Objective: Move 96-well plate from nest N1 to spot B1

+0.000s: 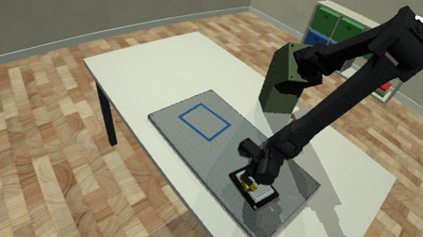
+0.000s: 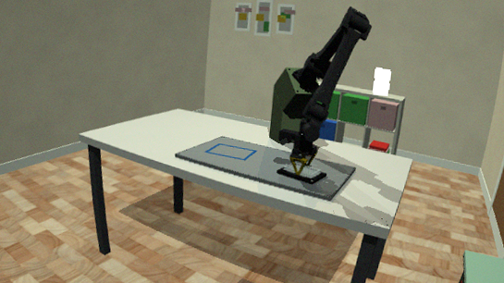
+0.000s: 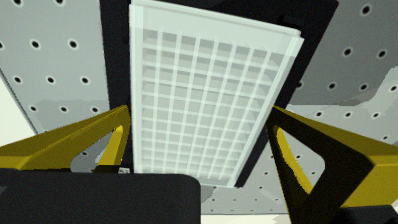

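On one nest, one plate, two spread fingers flanking

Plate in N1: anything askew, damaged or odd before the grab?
Nothing stands out. The 96-well plate sits flat and right way up in the black nest, well grid intact. The open gripper straddles its long sides, fingers apart from it. The blue outline holds nothing.
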